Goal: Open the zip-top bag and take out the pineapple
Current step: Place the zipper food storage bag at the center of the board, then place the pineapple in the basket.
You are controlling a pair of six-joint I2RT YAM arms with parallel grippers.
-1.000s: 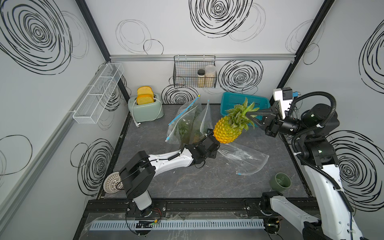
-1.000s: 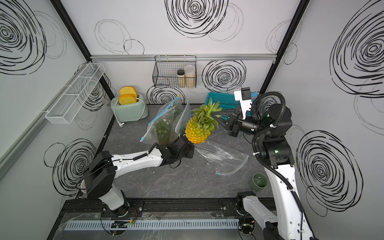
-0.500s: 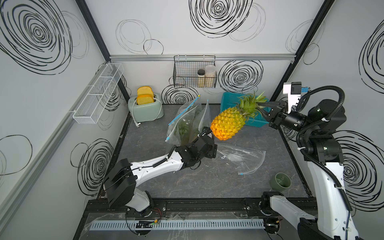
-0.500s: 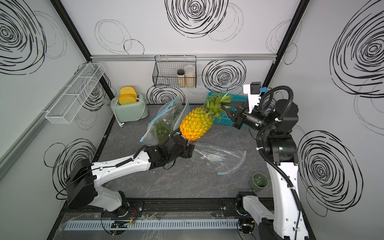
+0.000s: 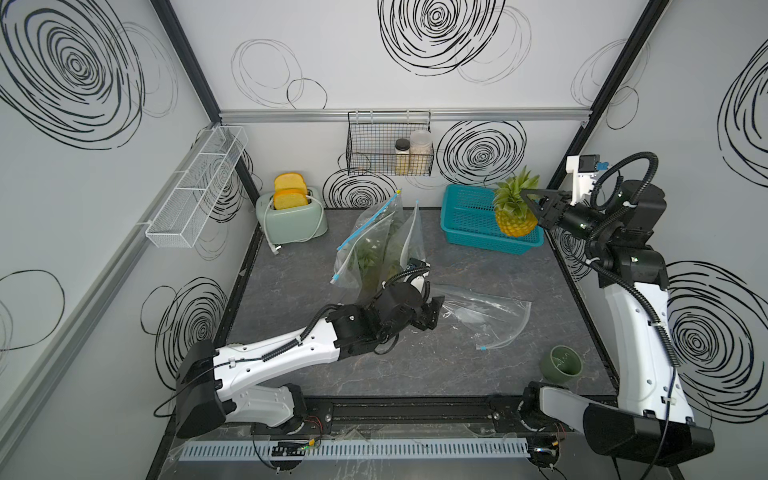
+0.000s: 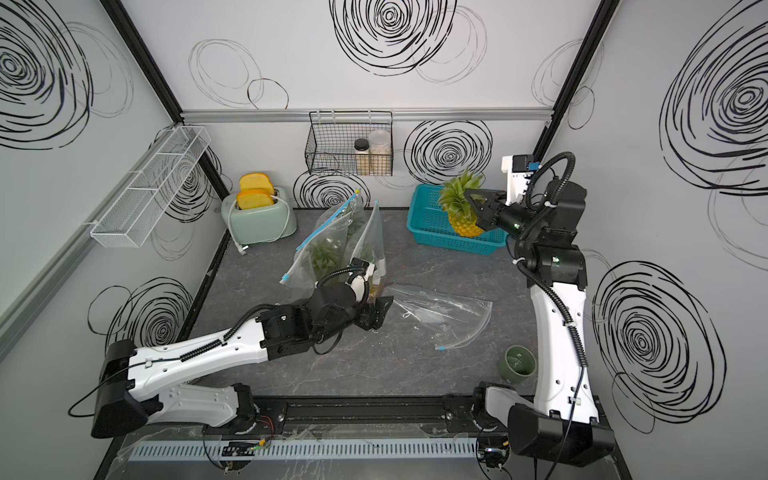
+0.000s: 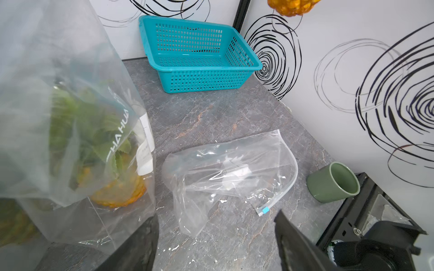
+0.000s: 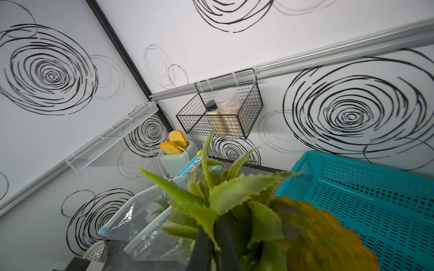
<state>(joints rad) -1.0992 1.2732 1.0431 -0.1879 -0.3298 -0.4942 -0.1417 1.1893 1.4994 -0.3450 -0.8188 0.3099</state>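
You had the pineapple [image 5: 515, 220] out of its bag and up in the air at the upper right of both top views, near the teal basket [image 5: 469, 220]. I could not tell whether it hung straight above the basket. Your right gripper [image 5: 530, 205] was clamped on it where the green leaves meet the fruit. The heavy yellow body hung below that grip, so I judged the sound way on was a slow, level carry and a gentle lowering, with no release until the fruit rested on something. Leaves give poor purchase, and a quick swing could have pulled it loose. Your left gripper [image 5: 432, 311] stood wide open and empty, well above the table [image 5: 316, 291] at mid-frame. It sat just beside the flat, emptied bag [image 5: 486, 311] and was best kept clear of the plastic. By my count there were three bags: the empty one and two upright ones, [image 5: 365, 249] and [image 5: 409, 245], each with a pineapple inside. That made three pineapples in all, besides one basket, one green cup [image 5: 561, 365] and one toaster [image 5: 291, 220] holding two slices.
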